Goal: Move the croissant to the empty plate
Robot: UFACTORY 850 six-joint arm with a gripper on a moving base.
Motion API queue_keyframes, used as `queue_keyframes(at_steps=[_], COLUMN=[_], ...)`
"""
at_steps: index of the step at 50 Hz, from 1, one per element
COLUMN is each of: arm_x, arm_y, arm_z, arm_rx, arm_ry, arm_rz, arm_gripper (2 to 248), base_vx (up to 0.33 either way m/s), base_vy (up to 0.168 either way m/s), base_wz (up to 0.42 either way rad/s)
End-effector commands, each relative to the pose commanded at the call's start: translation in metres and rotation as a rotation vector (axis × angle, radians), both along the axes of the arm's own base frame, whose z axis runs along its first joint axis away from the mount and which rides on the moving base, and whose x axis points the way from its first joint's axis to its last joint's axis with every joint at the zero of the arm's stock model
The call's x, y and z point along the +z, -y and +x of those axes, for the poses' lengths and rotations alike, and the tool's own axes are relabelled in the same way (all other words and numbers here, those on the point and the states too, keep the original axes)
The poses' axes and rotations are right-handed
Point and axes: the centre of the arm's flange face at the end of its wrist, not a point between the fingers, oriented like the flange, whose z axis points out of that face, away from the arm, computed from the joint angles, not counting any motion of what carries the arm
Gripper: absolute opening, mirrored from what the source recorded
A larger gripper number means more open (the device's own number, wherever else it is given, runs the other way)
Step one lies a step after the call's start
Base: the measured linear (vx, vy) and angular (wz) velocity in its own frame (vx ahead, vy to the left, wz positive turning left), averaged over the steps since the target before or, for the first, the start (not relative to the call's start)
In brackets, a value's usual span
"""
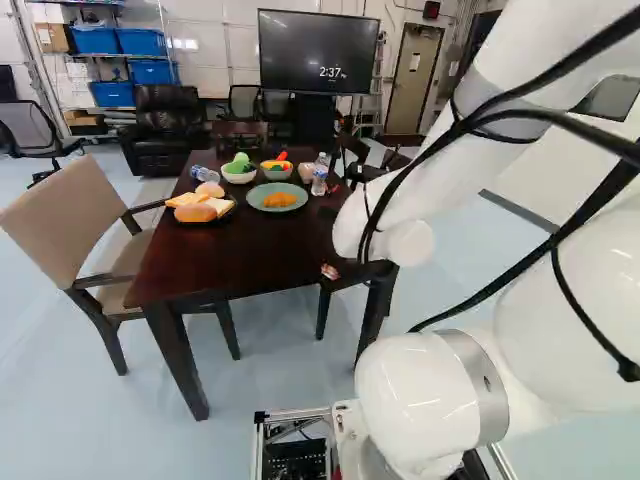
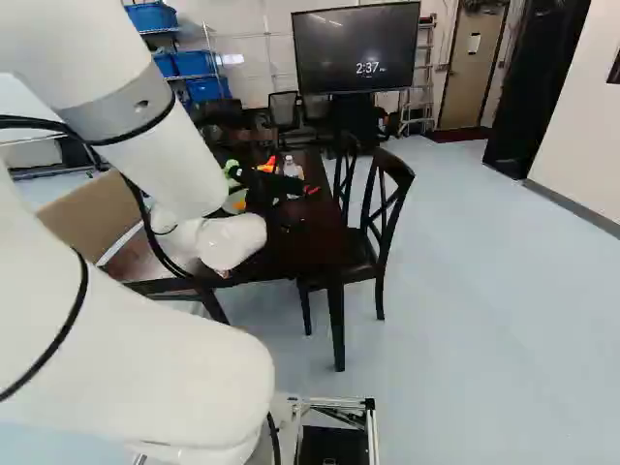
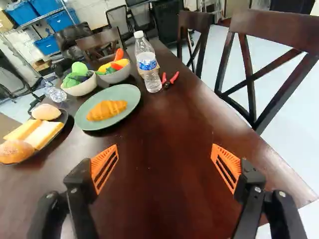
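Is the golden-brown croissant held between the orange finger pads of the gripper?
No, the golden-brown croissant lies on the round green plate, ahead of the open black gripper.

Dark Wood Table (image 3: 164, 124) Stood on Pale Blue Floor (image 2: 484, 281)

White walls (image 1: 215, 30) backed a large television (image 1: 318, 45), blue bins (image 1: 96, 40) on shelving (image 1: 104, 56) and a ladder (image 2: 427, 73) beside a tan door (image 2: 472, 73). A beige armchair (image 1: 75, 215) and cross-back wooden chairs (image 3: 275, 27) flanked the table; a black leather armchair (image 1: 163, 125) sat beyond.
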Motion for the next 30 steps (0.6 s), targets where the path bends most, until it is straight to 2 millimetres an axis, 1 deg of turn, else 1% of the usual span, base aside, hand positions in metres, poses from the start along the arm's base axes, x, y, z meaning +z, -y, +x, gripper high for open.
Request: queue_keyframes(at_steps=[30], arm_x=[-0.012], arm_y=[0.003], arm_z=[-0.021], arm_rx=[0.043], arm_ry=[0.069], arm_rz=[-0.133], arm_gripper=[247], base_vx=[0.000], base_vy=[0.000], base_wz=[0.000])
